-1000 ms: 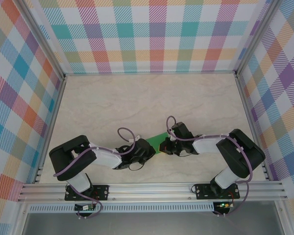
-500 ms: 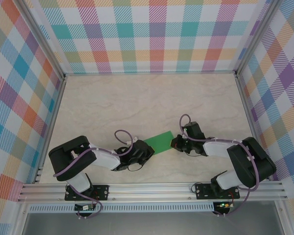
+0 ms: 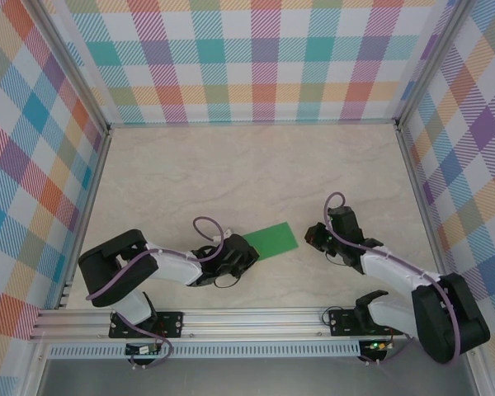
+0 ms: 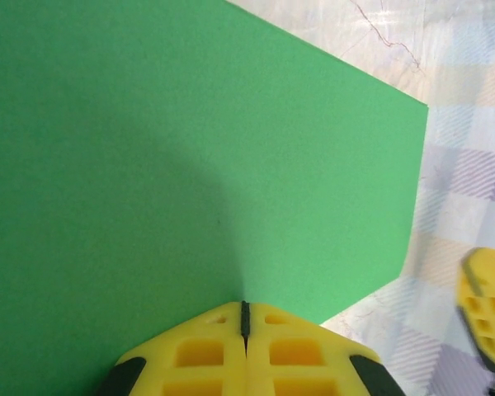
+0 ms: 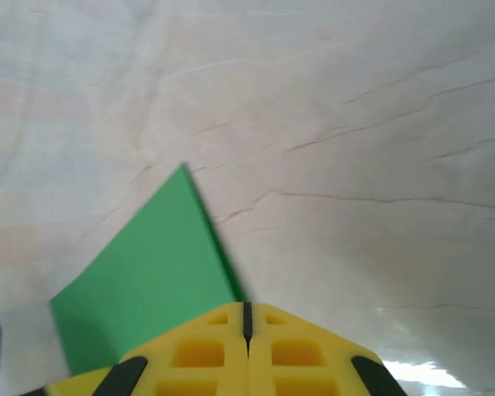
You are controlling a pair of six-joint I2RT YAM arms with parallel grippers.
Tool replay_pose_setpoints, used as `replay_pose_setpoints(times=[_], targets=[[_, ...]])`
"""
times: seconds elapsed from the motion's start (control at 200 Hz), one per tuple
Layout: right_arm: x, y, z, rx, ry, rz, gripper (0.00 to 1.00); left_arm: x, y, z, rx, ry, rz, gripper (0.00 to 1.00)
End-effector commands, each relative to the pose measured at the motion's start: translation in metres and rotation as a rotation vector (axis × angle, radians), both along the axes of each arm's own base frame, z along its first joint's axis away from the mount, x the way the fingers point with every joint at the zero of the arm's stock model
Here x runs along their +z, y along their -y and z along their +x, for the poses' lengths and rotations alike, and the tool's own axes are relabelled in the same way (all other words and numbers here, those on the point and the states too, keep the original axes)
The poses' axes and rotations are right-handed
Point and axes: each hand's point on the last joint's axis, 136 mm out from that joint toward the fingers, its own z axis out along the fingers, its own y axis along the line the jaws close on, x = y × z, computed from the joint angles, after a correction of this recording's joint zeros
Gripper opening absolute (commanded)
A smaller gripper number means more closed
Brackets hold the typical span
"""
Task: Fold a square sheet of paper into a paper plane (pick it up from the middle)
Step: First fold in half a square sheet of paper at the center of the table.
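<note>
The bright green sheet of paper (image 3: 272,240) lies on the pale marbled surface (image 3: 231,165), a little toward 6 o'clock from its middle. In the top view it shows as a narrow slanted strip, running from about 8 o'clock up to 2 o'clock. The left hand (image 3: 244,250) sits at the strip's 8 o'clock end. In the left wrist view its yellow fingertips (image 4: 214,351) are pressed together, with only a thin dark line between them. They press down on the sheet (image 4: 190,165), whose plain green face bears no print and carries a soft shadow rising from the tips. The right hand (image 3: 312,237) is at 3 o'clock from the sheet, just beside its far end but apart from it. In its own camera the right hand (image 5: 246,316) is pressed together on nothing, and a corner of the sheet (image 5: 148,272) lies ahead toward 10 o'clock. Checked walls (image 3: 264,58) in pastel colours ring the surface, and purple cables (image 3: 206,224) loop over both arms.
</note>
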Motion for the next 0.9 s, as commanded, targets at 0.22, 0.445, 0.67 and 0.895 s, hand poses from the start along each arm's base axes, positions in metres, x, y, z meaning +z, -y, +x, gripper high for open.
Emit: replay_pose_setpoints(times=[0.22, 0.445, 0.67, 0.895], targets=[[0.023, -0.091, -0.015, 0.282, -0.048, 0.221, 0.00, -0.006, -0.045, 0.002, -0.159, 0.032, 0.273, 0.00], [0.005, -0.123, -0.013, 0.296, -0.114, 0.221, 0.00, 0.026, -0.004, 0.015, -0.167, 0.082, 0.084, 0.00], [-0.025, -0.117, -0.020, 0.278, -0.190, 0.172, 0.00, 0.017, 0.002, 0.019, -0.124, 0.071, 0.050, 0.00], [-0.051, -0.101, -0.029, 0.237, -0.259, 0.093, 0.00, -0.017, -0.021, 0.010, -0.040, 0.020, 0.097, 0.00]])
